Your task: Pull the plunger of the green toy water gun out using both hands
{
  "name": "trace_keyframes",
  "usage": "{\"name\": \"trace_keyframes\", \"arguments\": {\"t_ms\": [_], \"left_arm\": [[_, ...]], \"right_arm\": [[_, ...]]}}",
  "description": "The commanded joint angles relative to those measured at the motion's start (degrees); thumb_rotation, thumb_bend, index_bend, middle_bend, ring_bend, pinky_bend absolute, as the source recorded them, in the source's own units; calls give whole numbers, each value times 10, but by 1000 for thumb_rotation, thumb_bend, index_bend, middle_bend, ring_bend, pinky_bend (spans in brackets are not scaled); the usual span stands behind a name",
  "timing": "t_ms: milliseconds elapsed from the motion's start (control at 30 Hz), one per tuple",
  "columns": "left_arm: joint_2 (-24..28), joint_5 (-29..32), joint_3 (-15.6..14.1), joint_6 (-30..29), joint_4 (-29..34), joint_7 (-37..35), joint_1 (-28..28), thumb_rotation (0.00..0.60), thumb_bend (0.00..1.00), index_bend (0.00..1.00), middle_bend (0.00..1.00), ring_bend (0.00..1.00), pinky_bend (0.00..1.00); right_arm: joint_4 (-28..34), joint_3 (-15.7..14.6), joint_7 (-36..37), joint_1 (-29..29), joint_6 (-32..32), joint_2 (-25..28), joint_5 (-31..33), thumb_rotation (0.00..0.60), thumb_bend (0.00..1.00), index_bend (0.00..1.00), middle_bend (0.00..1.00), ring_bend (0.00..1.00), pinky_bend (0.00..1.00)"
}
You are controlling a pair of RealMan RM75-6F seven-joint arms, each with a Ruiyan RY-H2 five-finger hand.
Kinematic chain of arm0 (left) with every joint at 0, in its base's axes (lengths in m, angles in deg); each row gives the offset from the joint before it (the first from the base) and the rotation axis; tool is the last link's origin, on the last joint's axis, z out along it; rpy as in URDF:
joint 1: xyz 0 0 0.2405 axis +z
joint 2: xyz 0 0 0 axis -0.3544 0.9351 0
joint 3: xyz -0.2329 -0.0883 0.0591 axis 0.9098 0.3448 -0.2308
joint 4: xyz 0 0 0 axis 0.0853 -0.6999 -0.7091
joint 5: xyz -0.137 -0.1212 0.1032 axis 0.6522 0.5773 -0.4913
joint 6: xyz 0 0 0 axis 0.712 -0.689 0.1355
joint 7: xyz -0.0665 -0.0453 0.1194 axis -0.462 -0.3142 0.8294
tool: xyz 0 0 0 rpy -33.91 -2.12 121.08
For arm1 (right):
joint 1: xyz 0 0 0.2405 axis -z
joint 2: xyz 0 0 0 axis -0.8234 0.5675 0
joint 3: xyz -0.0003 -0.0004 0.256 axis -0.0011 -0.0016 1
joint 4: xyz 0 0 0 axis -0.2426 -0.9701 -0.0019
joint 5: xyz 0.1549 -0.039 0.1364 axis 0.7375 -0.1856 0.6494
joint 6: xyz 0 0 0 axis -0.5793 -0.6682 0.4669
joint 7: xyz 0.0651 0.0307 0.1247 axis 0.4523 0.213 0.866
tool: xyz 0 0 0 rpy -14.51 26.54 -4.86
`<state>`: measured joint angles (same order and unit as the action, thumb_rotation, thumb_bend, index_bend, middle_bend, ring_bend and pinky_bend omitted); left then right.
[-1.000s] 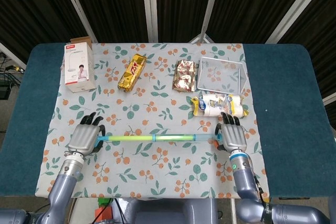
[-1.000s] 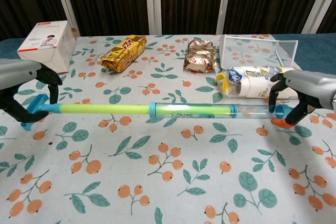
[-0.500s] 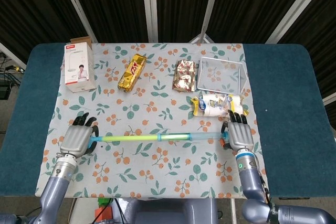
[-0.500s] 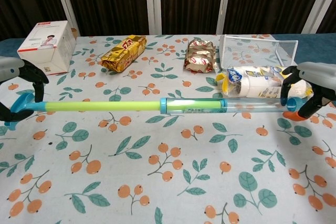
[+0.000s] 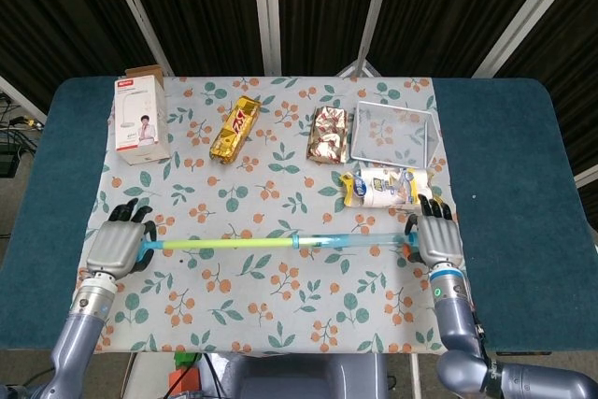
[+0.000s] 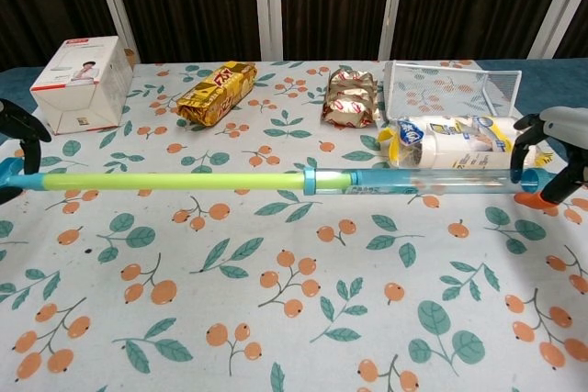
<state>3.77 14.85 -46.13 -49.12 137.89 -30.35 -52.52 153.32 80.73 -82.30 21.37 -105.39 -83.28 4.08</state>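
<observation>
widening since 1s ago in head view: left hand (image 5: 114, 248) grasps the plunger (image 5: 224, 243) handle, right hand (image 5: 437, 241) grasps the green toy water gun (image 5: 350, 244) barrel end, held over the cloth's front; pull nearly done. chest view: rod longer vs before. counts: 1 box (image 6: 81, 80), 2 snack packs, 1 basket (image 6: 450, 87), 1 wipes pack (image 6: 450, 142).

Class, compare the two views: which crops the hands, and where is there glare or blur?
Chest view: both frame edges crop the left hand and right hand; the water gun's clear barrel glints faintly. Head view: both hands whole, lighting even, everything sharp.
</observation>
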Motion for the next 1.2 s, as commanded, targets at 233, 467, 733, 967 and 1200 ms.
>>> {"name": "trace_keyframes", "arguments": {"t_ms": [233,467,733,967,1200], "left_arm": [[16,-4,-1,10,-8,-13,8,600,637,660,155,0,95],[23,-8,-2,16,-13,-19,12,600,637,661,154,0,95],[28,-10,-1,24,-18,-21,15,600,637,657,153,0,90],[28,-9,0,31,-14,-18,14,600,351,298,38,0,54],[27,-17,2,34,-12,-28,16,600,196,77,4,0,48]], "right_arm": [[-2,0,-2,-2,1,2,5,600,448,629,0,0,0],[-6,2,1,-1,3,8,12,600,448,629,0,0,0],[-10,2,4,-1,5,13,16,600,448,628,0,0,0],[-6,-5,4,-1,16,19,16,600,447,244,0,0,0],[-2,-11,12,0,26,29,2,600,448,0,0,0,0]]}}
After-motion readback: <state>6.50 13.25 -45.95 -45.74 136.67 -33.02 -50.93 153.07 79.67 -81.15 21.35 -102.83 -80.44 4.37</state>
